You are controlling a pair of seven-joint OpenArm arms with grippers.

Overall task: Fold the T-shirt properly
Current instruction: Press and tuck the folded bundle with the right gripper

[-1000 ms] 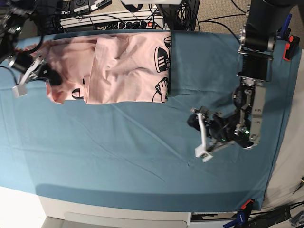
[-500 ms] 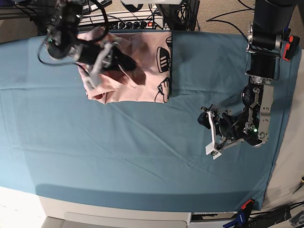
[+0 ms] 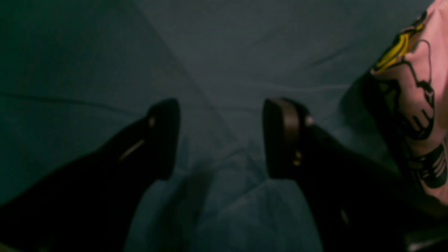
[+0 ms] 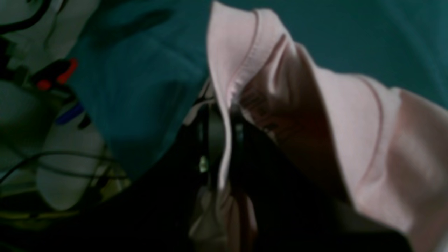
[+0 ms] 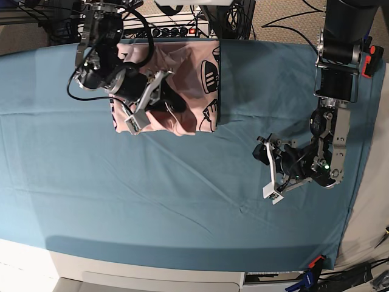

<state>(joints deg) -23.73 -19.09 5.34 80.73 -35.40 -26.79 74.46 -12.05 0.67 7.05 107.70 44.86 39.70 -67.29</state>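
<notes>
The pale pink T-shirt (image 5: 194, 67) lies bunched at the far edge of the teal table cloth (image 5: 182, 194), with black graphics showing along its right side. My right gripper (image 5: 173, 104) is over the shirt's middle. In the right wrist view this gripper (image 4: 224, 140) is shut on a hemmed pink edge of the T-shirt (image 4: 350, 140), lifted off the cloth. My left gripper (image 5: 262, 165) hovers low over bare cloth to the shirt's right. In the left wrist view it (image 3: 220, 140) is open and empty, with the T-shirt's printed edge (image 3: 416, 105) at the far right.
A power strip and cables (image 5: 164, 27) run behind the table's far edge. A red clamp (image 5: 369, 61) sits at the right edge, and another red clamp (image 4: 56, 73) and wires show off the table in the right wrist view.
My right gripper has carried the shirt's left portion rightward and over the rest, from the far left to above the shirt's middle. The left arm shifted slightly right, then stayed.
</notes>
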